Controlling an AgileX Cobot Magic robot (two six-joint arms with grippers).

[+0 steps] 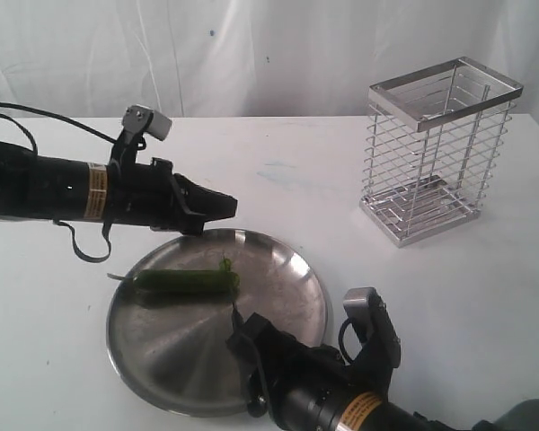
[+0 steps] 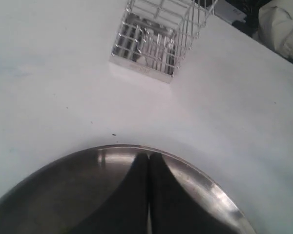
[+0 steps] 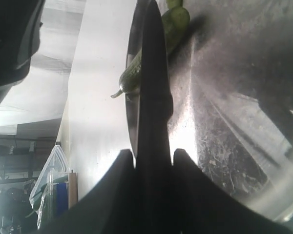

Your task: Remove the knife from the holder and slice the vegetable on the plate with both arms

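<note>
The green vegetable (image 1: pixel 184 283) lies across the far half of the steel plate (image 1: pixel 310 305). My right gripper (image 1: pixel 244 330) reaches in over the plate's near side, shut on the black knife (image 3: pixel 154 73). In the right wrist view the blade runs out from between the fingers and crosses in front of the vegetable (image 3: pixel 132 75); contact cannot be judged. My left gripper (image 1: pixel 226 207) hovers shut and empty above the plate's far rim (image 2: pixel 224 195), fingers (image 2: pixel 136 195) pressed together, a little beyond the vegetable. The wire holder (image 1: pixel 440 153) stands empty at the far right.
The holder (image 2: pixel 156 39) is the only other thing on the white table (image 1: pixel 296 171). A white curtain hangs behind the table. Clutter beyond the table's edge shows in the right wrist view.
</note>
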